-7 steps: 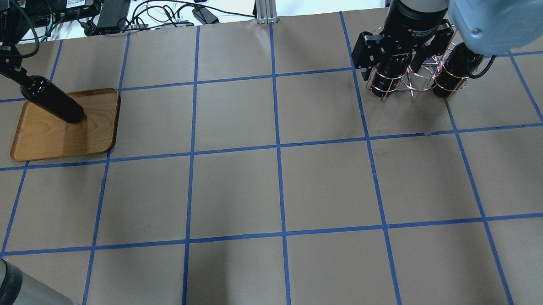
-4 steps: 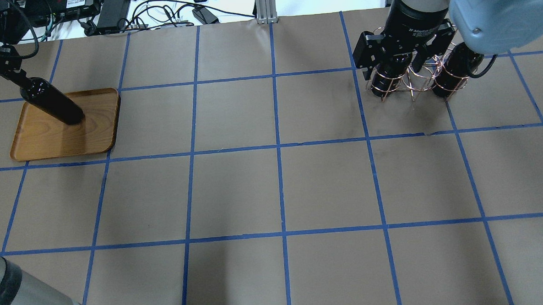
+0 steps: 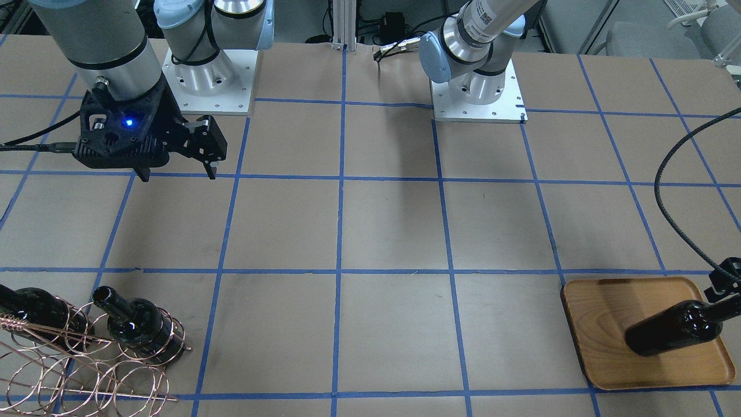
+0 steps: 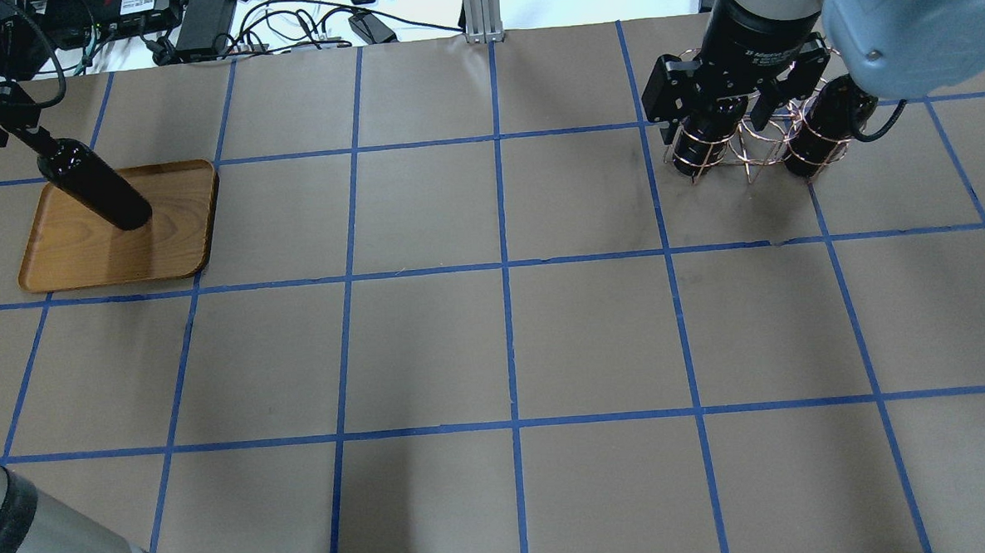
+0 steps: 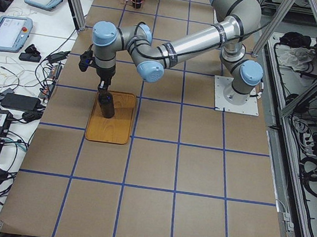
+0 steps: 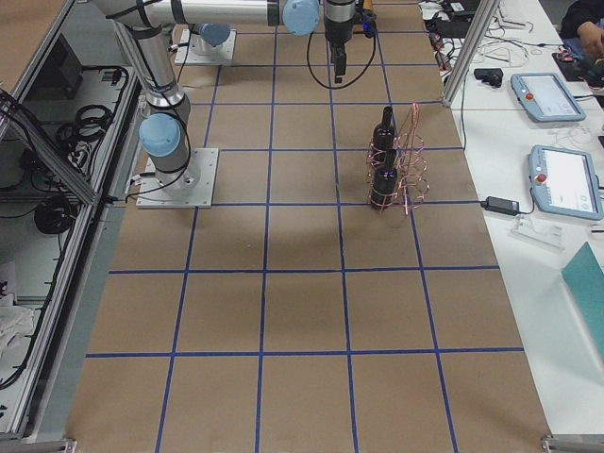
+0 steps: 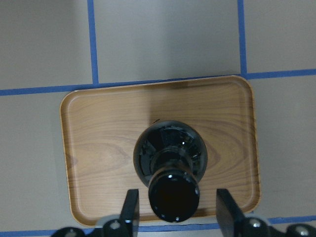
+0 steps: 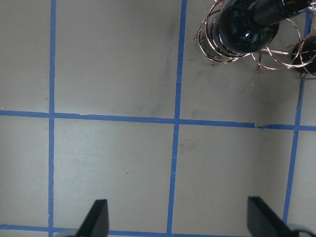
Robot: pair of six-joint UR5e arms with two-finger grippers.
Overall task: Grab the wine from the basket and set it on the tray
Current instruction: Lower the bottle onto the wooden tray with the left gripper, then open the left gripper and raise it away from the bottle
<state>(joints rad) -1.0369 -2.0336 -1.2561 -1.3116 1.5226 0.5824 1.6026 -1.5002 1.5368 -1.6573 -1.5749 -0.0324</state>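
One black wine bottle (image 4: 98,190) stands upright on the wooden tray (image 4: 84,253) at the far left; it also shows in the left wrist view (image 7: 170,153) and the front view (image 3: 666,333). My left gripper (image 7: 174,200) is open, with its fingers (image 7: 131,212) on either side of the neck and a gap to each. The copper wire basket (image 4: 753,145) stands at the far right and holds two more bottles (image 4: 698,139) (image 4: 827,125). My right gripper (image 3: 176,168) is wide open and empty, high above the table beside the basket (image 8: 276,54).
Brown paper with a blue tape grid covers the table (image 4: 504,342). Cables and power bricks (image 4: 199,23) lie beyond the far edge. A black cable (image 3: 671,197) runs to my left wrist. The tray (image 7: 98,128) lies close to the table's left end.
My left gripper has opened wider at the bottle's neck; the bottle stays on the tray. My right arm has stayed still.
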